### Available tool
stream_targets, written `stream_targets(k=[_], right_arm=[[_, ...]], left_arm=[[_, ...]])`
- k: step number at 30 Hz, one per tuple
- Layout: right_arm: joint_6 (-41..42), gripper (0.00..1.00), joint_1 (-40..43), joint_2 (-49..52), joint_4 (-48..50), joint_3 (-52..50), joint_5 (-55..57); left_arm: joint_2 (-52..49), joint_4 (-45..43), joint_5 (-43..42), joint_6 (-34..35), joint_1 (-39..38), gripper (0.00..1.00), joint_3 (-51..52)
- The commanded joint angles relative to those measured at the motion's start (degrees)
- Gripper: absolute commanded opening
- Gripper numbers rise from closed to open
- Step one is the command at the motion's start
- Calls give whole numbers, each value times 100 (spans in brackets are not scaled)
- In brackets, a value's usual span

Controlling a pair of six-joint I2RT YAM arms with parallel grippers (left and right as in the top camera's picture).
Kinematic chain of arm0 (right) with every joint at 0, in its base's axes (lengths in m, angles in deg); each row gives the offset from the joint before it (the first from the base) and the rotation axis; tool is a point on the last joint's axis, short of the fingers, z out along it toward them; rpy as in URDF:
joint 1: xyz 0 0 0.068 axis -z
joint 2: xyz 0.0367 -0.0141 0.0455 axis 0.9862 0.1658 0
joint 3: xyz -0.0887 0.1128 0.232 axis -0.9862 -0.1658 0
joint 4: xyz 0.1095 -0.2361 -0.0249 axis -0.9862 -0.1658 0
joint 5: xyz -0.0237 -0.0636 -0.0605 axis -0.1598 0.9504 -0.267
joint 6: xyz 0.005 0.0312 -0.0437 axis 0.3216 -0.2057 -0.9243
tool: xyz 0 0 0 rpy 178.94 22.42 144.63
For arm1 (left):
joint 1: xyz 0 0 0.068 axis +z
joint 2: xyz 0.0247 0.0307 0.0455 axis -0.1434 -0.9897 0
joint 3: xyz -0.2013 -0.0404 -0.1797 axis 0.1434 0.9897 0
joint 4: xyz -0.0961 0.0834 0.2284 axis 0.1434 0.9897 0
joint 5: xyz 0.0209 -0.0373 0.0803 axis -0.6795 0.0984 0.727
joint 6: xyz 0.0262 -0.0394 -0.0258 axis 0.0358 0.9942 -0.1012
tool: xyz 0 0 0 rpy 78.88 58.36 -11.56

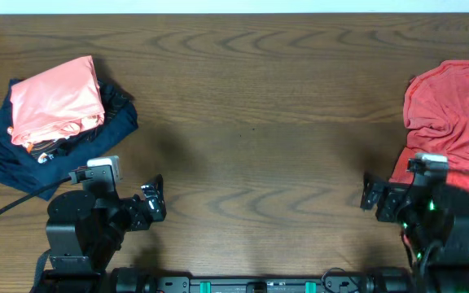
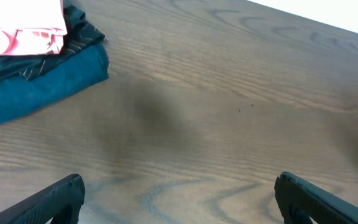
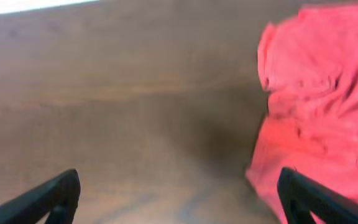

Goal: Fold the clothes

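Note:
The clothes, a light salmon-pink T-shirt (image 1: 55,102), lie folded on top of a navy T-shirt (image 1: 6,155) at the table's left side. The left wrist view shows the pink shirt (image 2: 23,25) at the top left corner. My left gripper (image 1: 155,199) hovers high near the front edge, right of that pile and apart from it. It is open (image 2: 179,190), with only bare wood between its fingers. My right gripper (image 1: 371,195) is open too (image 3: 179,186), over bare wood and holding nothing.
A darker red T-shirt with white print (image 1: 454,106) lies crumpled and spread at the right edge, just right of my right gripper; its hem (image 3: 322,106) reaches the right fingertip (image 3: 303,193). The wooden table (image 1: 251,106) lies between the two piles.

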Motion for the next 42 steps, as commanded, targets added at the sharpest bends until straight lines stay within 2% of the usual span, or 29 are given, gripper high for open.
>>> stream_targets(k=[1,9,16,18,42], right_arm=[[-219,99,-83,-817,695,-861,-42],[-439,99,-190,-2514,3018,-2924,-133],[-570,99,-280,-2603,4564,-3967,-177],[-719,99,-282,-2603,4172,-3967,-205],[-811,99,-291,-2592,4181,-3967,-201]], left_arm=[[11,4,48,74,13,98,-7],[11,7,48,74,13,98,-7],[11,7,48,72,13,98,-7],[11,4,48,74,13,98,-7],[11,7,48,74,13,98,-7]])
